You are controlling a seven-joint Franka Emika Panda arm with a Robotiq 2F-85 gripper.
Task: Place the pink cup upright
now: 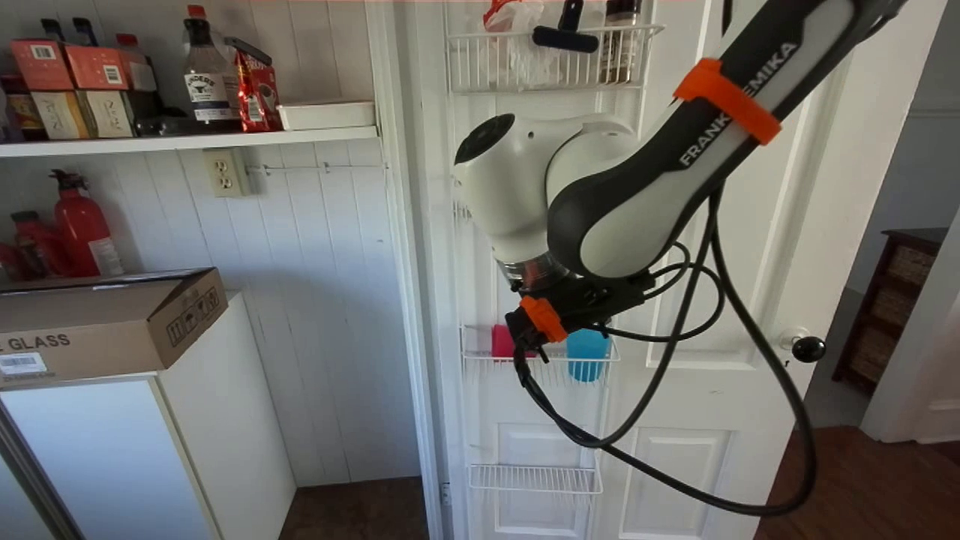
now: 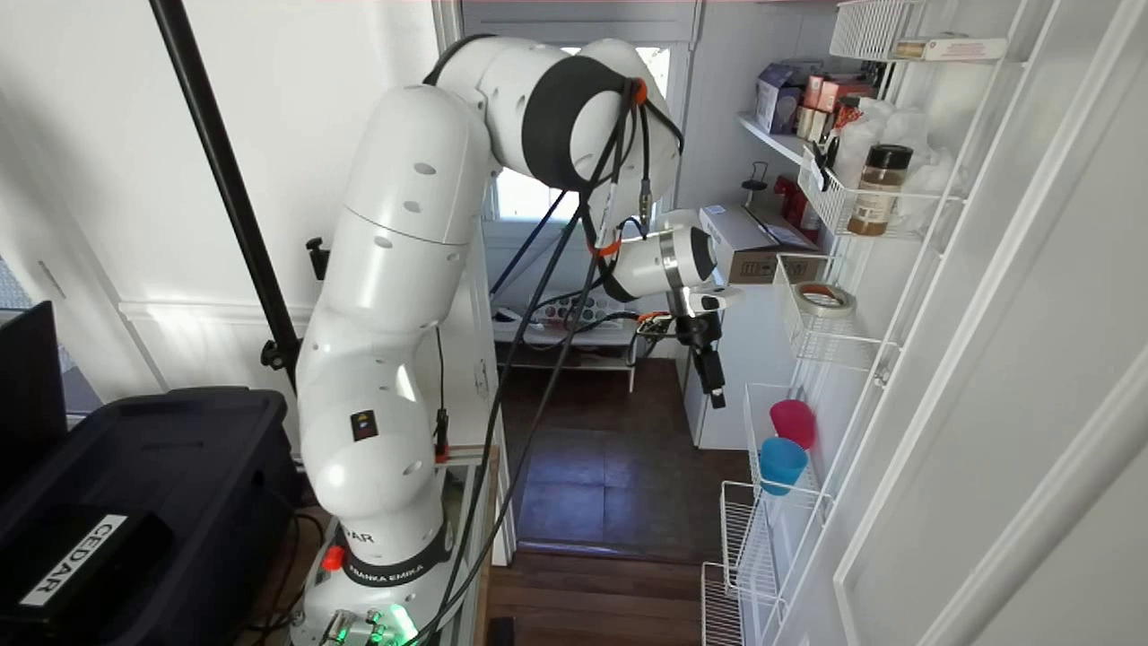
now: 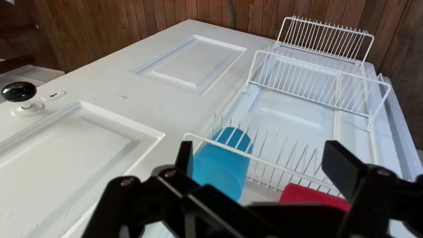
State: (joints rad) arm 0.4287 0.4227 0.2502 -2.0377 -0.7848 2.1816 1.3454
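Note:
The pink cup is in a white wire rack on the door, and appears to stand upright. In an exterior view, the pink cup sits behind the light blue cup. In the wrist view, the pink cup shows at the lower right, its lower part hidden by the gripper. The blue cup stands in the same rack at the left. My gripper is open with nothing between its fingers. In an exterior view, my gripper hangs above and beside the rack.
Another wire basket with a roll of tape hangs above the cups' rack. Lower wire racks are below. The door has a black knob. A cardboard box sits on a white cabinet. Loose cables hang from the arm.

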